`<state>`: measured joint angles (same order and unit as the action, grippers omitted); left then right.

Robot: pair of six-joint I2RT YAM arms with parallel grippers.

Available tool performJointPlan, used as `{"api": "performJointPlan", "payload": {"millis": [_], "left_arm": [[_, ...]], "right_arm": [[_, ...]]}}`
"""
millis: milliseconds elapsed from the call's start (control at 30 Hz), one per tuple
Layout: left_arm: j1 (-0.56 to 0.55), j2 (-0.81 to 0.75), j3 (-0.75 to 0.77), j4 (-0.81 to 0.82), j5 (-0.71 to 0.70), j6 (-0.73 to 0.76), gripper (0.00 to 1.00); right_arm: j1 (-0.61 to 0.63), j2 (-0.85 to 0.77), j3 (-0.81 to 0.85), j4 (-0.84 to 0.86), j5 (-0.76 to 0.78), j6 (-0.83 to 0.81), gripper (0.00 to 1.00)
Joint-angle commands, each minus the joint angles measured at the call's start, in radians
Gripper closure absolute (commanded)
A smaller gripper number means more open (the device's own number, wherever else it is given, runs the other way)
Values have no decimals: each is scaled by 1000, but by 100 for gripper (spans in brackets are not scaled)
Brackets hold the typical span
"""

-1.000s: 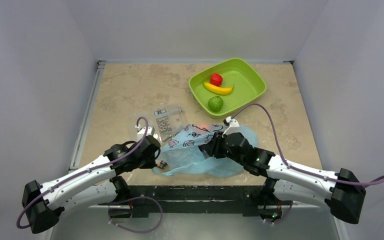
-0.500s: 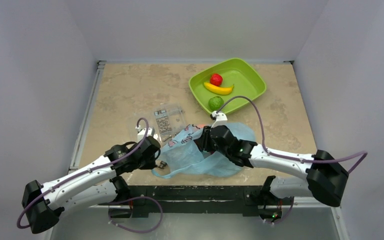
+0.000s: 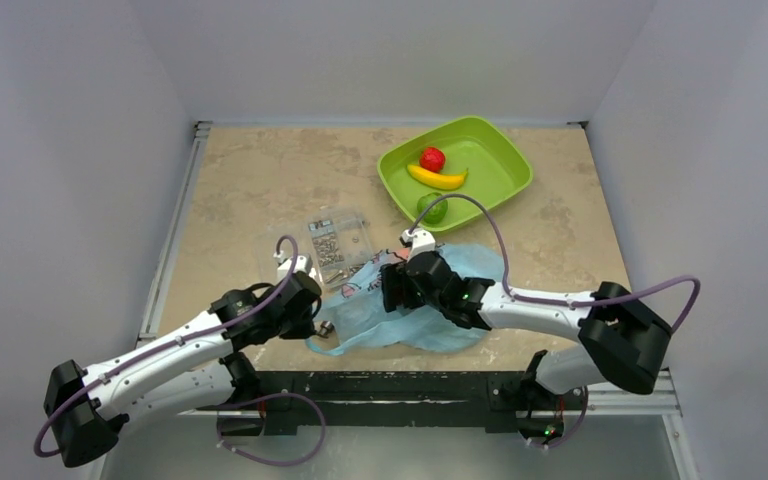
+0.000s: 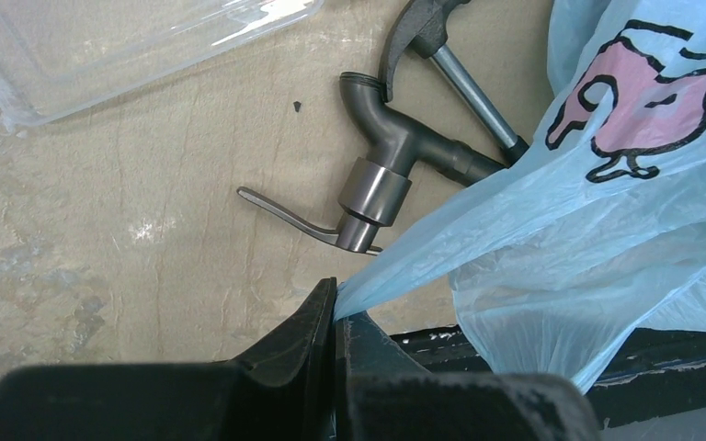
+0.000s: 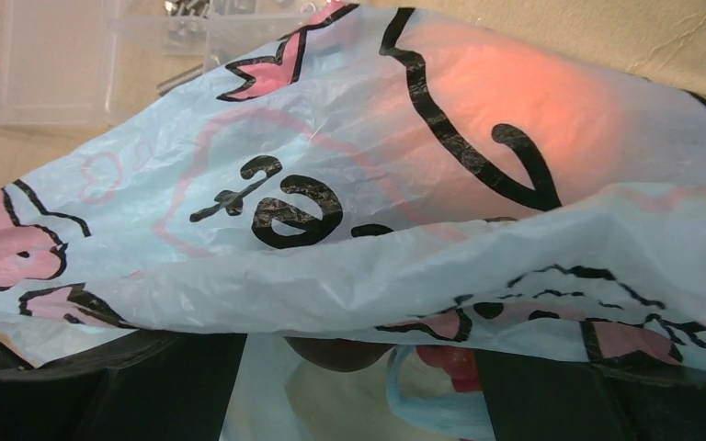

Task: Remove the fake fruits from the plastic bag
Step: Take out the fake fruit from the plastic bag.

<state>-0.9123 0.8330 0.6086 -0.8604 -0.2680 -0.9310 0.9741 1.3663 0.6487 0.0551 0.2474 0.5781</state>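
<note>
Fruit sits in two places: a red piece (image 3: 432, 158), a banana (image 3: 438, 178) and a green piece (image 3: 432, 208) lie in the green tray (image 3: 490, 165) at the back of the bench (image 3: 260, 180), just right of centre, while an orange glow (image 5: 552, 119), a dark round shape (image 5: 340, 354) and something red (image 5: 450, 363) show inside the plastic bag (image 3: 400, 315) near the front edge. The left pincer (image 4: 335, 312) is pressed together on a corner of the bag, beside grey metal tools (image 4: 395, 156). The right pincer (image 3: 392, 290) is spread, its fingers under the bag's printed film.
</note>
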Motion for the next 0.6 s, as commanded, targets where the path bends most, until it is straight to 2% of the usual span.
{"api": "performJointPlan", "payload": {"millis": [0,167,267,567], "left_arm": [[-5,11,-2,38,17,17,100],[-5,28,-7,60,40,20,100],[-5,28,-14,66,51,18,100],[-5,8,-22,65,36,19,100]], "right_arm": [[0,56,24,61,-50,-48,12],[1,126,62,70,-7,-47,13],[2,118,72,61,14,-43,17],[1,-159,12,-4,20,-14,62]]}}
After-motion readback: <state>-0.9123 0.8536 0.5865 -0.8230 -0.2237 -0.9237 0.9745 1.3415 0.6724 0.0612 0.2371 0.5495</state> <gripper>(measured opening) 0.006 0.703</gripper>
